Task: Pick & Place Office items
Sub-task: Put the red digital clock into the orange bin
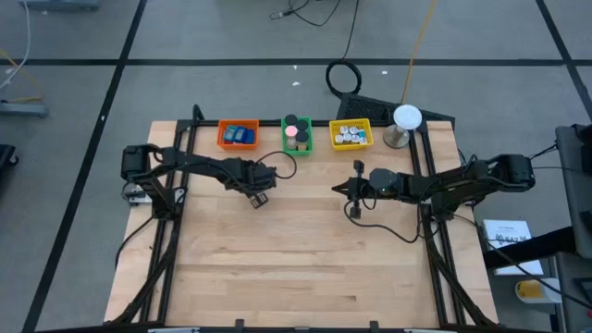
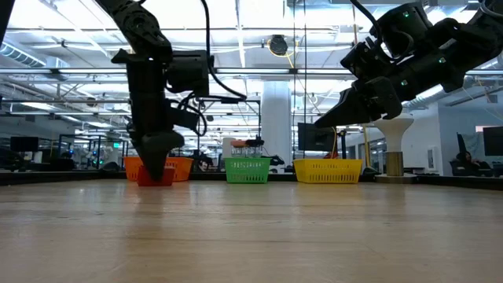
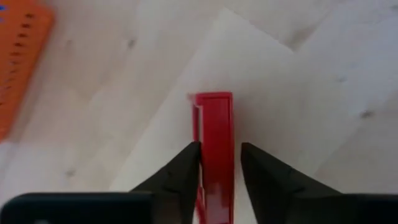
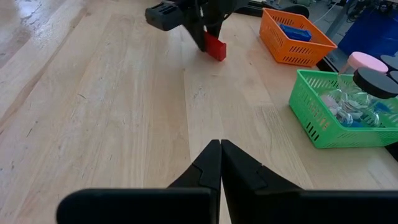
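Grey floor tiles with dark seams surround the wooden worktop [image 1: 305, 268], whose near half lies bare in the high view, with open room toward the front edge and both side edges.

Both dark arms reach in over the far half. The left end effector [image 1: 260, 198] hangs low in front of the orange bin [image 1: 238, 135]; the right end effector [image 1: 354, 211] is off the board in front of the yellow bin [image 1: 351, 135], well apart from the left one.

Along the far edge stand three bins in a row: orange with blue blocks [image 1: 240, 134] in it, the green bin [image 1: 296, 137] with pink and black round pieces, and the yellow one with pale pieces, then a white-domed stand [image 1: 406, 125] at the far right corner.

The high view hides what the left fingers flank. The left wrist view shows it: a red block [image 3: 214, 155] standing between the two fingertips, which sit close on either side of it without a clear clamp, so a grip cannot be told. The low view shows the block's foot at the board, and the right wrist view shows it red beneath the left fingers, near the orange bin.

The right wrist view shows its own fingers [image 4: 208, 168] pressed together, clenched on nothing.
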`<state>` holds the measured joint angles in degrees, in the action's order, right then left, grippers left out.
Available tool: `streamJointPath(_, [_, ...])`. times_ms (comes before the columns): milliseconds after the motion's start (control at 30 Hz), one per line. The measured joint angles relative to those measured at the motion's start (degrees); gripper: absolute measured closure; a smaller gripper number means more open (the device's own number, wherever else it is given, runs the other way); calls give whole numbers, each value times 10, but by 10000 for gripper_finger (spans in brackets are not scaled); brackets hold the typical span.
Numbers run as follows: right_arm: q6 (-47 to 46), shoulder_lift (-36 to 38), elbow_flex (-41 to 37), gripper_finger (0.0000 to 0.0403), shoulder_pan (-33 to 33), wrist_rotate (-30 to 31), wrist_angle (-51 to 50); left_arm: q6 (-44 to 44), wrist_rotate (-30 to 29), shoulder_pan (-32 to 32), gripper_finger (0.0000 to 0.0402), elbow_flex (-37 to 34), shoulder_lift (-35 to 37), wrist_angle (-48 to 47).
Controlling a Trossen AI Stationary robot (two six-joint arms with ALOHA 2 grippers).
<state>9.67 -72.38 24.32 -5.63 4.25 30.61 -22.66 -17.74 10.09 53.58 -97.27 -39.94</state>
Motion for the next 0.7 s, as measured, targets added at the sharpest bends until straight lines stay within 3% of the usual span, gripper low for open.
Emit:
streamJointPath(400, [0, 0, 0, 402, 0, 0, 0, 0, 129, 0, 137, 49, 9, -35])
streamJointPath(533, [0, 0, 0, 401, 0, 0, 0, -25, 109, 10, 117, 52, 9, -63])
streamJointPath(700, [0, 0, 0, 402, 0, 0, 0, -45, 102, 36, 121, 50, 9, -66])
